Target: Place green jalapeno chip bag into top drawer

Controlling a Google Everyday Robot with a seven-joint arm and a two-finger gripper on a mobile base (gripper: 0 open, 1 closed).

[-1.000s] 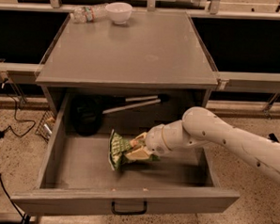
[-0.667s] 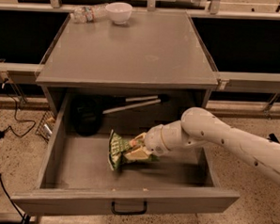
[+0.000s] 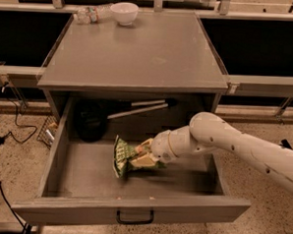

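Note:
The top drawer (image 3: 131, 211) of the grey cabinet is pulled wide open, its black pull handle (image 3: 135, 218) on the front panel facing me. My white arm reaches in from the right. My gripper (image 3: 140, 156) is inside the drawer, half open at the green jalapeno chip bag (image 3: 123, 156). The crumpled green bag with white edges has the fingers at its right side, low over the drawer floor near the middle. I cannot tell whether the bag touches the floor.
A black ladle-like utensil (image 3: 91, 120) with a long handle lies at the drawer's back left. On the cabinet top (image 3: 140, 54) stand a white bowl (image 3: 125, 12) and a clear plastic bottle (image 3: 91, 13) at the far left. Cables lie on the floor at left.

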